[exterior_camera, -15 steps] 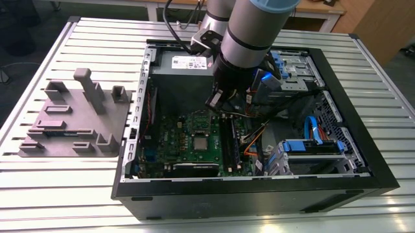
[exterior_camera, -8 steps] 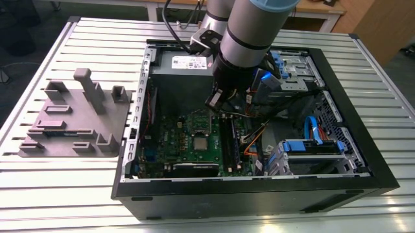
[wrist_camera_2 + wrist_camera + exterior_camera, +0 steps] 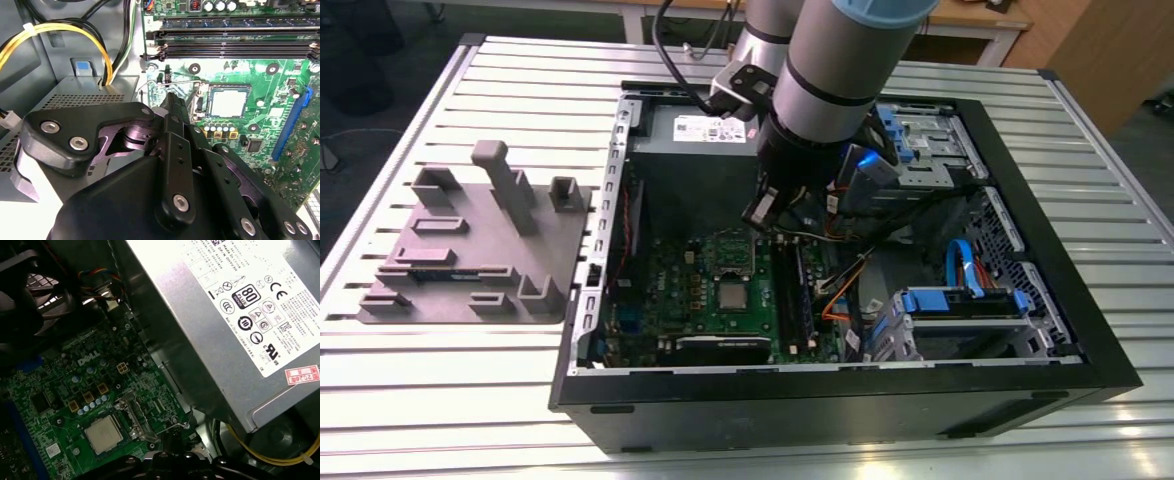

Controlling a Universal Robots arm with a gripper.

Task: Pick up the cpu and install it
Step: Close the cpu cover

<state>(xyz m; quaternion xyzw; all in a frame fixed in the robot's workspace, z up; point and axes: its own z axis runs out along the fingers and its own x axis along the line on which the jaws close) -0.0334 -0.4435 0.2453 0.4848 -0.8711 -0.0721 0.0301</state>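
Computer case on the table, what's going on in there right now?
A robot arm reaches down into the open computer case. Its claw hangs just above the green board, close beside the chip. The chip already lies flat in its place on the board, apart from the claw.

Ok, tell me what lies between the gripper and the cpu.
In the second wrist view, the socket's metal frame edge stands between the gripper and the cpu, which sits in the socket.
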